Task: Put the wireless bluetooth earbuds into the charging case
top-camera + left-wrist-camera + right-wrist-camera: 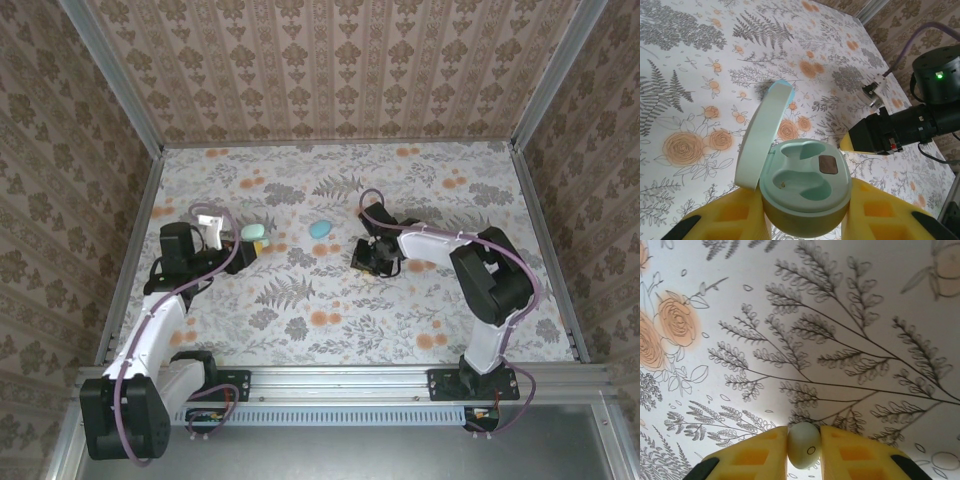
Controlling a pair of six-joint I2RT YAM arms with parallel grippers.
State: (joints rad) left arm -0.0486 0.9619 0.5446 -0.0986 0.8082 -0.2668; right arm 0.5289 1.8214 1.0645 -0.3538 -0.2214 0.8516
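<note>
My left gripper (805, 212) is shut on the charging case (807, 182), whose round body sits between the yellow fingers. The lid (762, 135) stands open to the left and both inner wells are empty. In the top view the case (252, 232) is at the left gripper (249, 243), left of the table's middle. My right gripper (804, 442) is shut on one pale, egg-shaped earbud (804, 444), close above the tablecloth. From above, the right gripper (363, 262) is right of centre. A flat blue oval object lies on the table between the two grippers.
The floral tablecloth (330, 320) covers the table, with patterned walls on three sides. The right arm (910, 125) shows at the right of the left wrist view, beyond the case. A metal rail (340, 378) runs along the near edge.
</note>
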